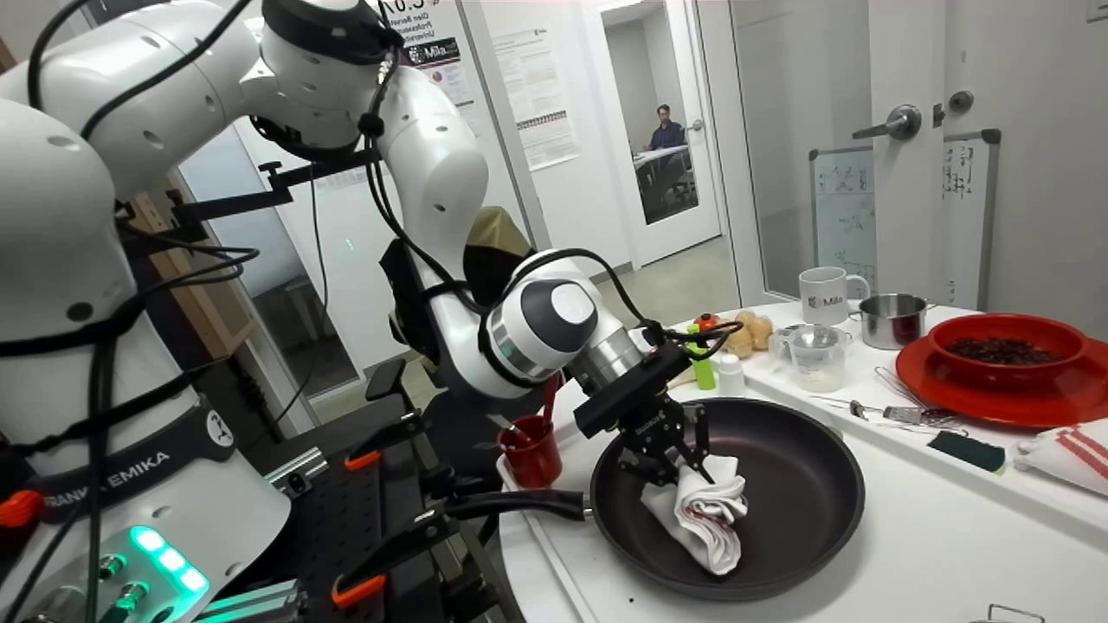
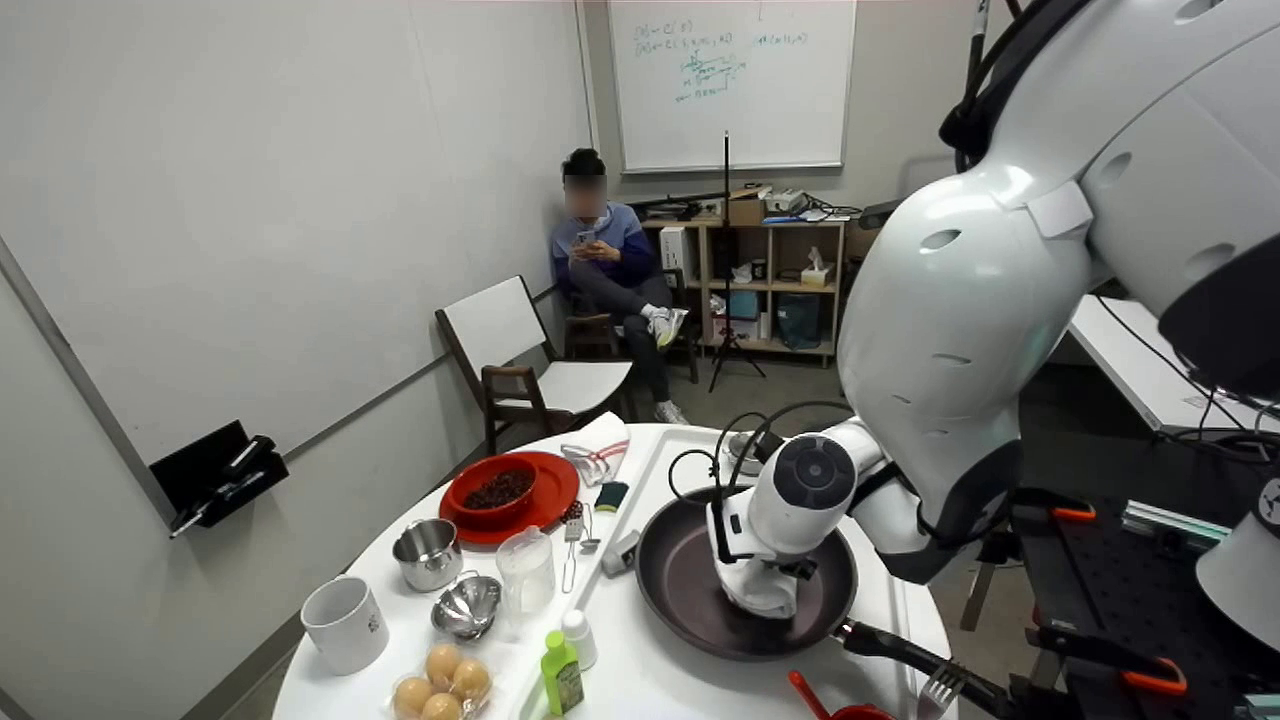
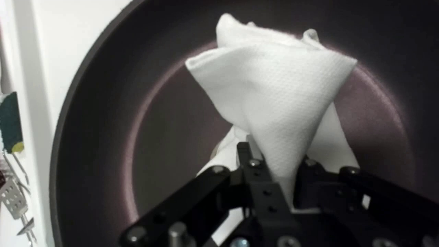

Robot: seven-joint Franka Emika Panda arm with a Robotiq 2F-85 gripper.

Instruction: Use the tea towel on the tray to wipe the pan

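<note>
Tea towel (image 3: 281,82): white, likely light and soft; best gripped at bunched folds.
Fingers (image 3: 255,173): pinch its gathered cloth.
Pan (image 1: 805,489): looks smooth; towel should glide.

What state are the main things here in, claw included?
Tea towel: folded, bunched
Gripper: closed on the tea towel
Pan: face up, tea towel inside
Red bowl: on red plate, holding dark pieces
Red cup: upright, holding utensils
Mug: upright
Green bottle: upright
Metal pot: uncovered
</note>
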